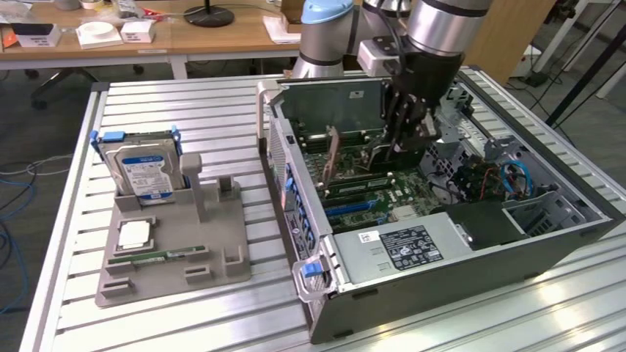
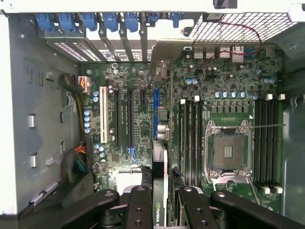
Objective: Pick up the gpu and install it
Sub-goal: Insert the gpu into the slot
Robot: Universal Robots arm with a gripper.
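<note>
The gpu (image 1: 354,152) is a thin dark card standing on edge inside the open computer case (image 1: 440,293), low over the motherboard (image 1: 391,194). My gripper (image 1: 409,132) reaches down into the case and is shut on the card's end. In the wrist view the gpu (image 2: 159,214) runs edge-on between my two black fingers (image 2: 138,205), with a green strip on its top edge. My gripper (image 2: 159,191) holds it right beside the blue slot (image 2: 155,107), the silvery bracket end near the rear openings. I cannot tell if the card is seated in a slot.
A grey holder tray (image 1: 225,220) lies at the exterior view's left with a blue-labelled hard drive (image 1: 146,172), a square chip (image 1: 134,235) and a green memory stick (image 1: 161,255). The case walls, power supply (image 1: 411,246) and the processor socket (image 2: 228,152) surround the card.
</note>
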